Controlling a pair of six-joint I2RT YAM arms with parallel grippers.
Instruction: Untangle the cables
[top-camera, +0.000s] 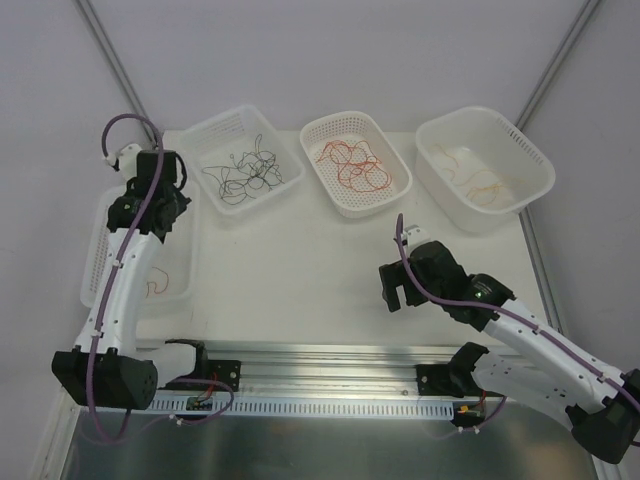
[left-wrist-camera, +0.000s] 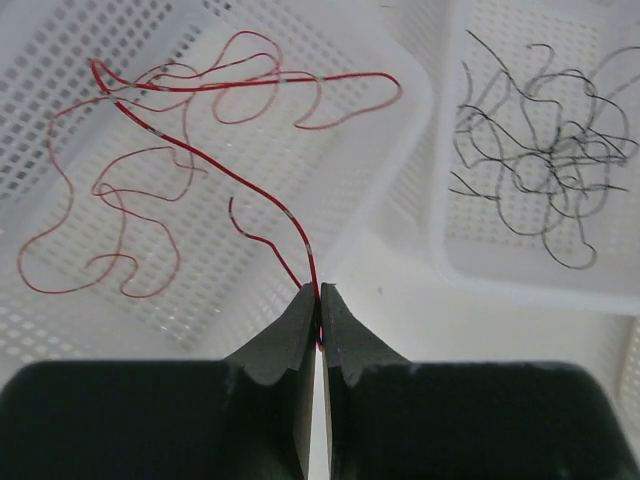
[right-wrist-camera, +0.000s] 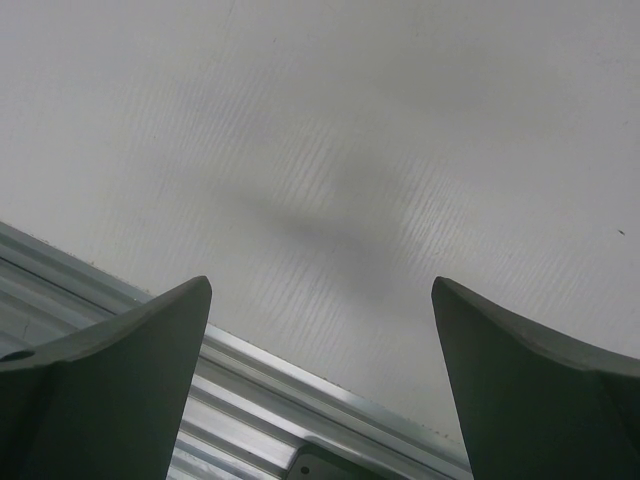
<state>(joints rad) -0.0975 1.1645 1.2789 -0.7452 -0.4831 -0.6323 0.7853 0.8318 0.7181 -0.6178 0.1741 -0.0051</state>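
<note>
Pinching one red cable in my left jaws above the side basket, I could drag its looped neighbours out too. My right jaws hang spread, well right of that basket.

White table carries four white mesh baskets.

The white perforated plastic basket looks smooth and faintly glossy; the thin red wire has a shiny coating. The white tabletop is matt and finely ribbed, perhaps plastic; the grooved silver metal rail looks brushed.
</note>
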